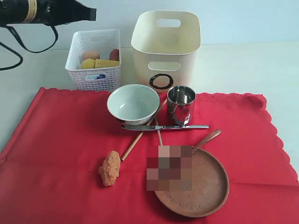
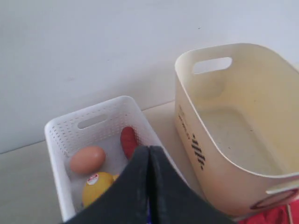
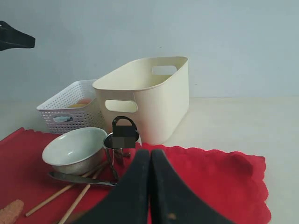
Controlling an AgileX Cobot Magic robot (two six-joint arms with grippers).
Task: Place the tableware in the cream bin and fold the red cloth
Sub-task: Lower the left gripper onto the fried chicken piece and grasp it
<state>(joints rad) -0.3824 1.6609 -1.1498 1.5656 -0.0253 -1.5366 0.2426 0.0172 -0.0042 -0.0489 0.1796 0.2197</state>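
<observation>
On the red cloth (image 1: 56,149) stand the pale bowl (image 1: 133,103) and the steel cup (image 1: 181,105), with the knife (image 1: 163,127) lying in front of them across two chopsticks (image 1: 136,141). The wooden spoon (image 1: 208,139) rests on the rim of the brown plate (image 1: 201,186). The cream bin (image 1: 166,46) stands behind the cloth, nothing in it. My left gripper (image 2: 148,149) is shut and holds nothing, high over the white basket (image 2: 93,135); in the exterior view it (image 1: 93,14) is at the top left. My right gripper (image 3: 150,151) is shut and holds nothing, high over the cloth (image 3: 224,177).
The white perforated basket (image 1: 93,60) left of the bin holds an egg (image 2: 87,159), a lemon (image 2: 97,185) and a red item (image 2: 128,140). A breaded food piece (image 1: 110,168) lies on the cloth near the chopsticks. A blurred patch covers part of the plate.
</observation>
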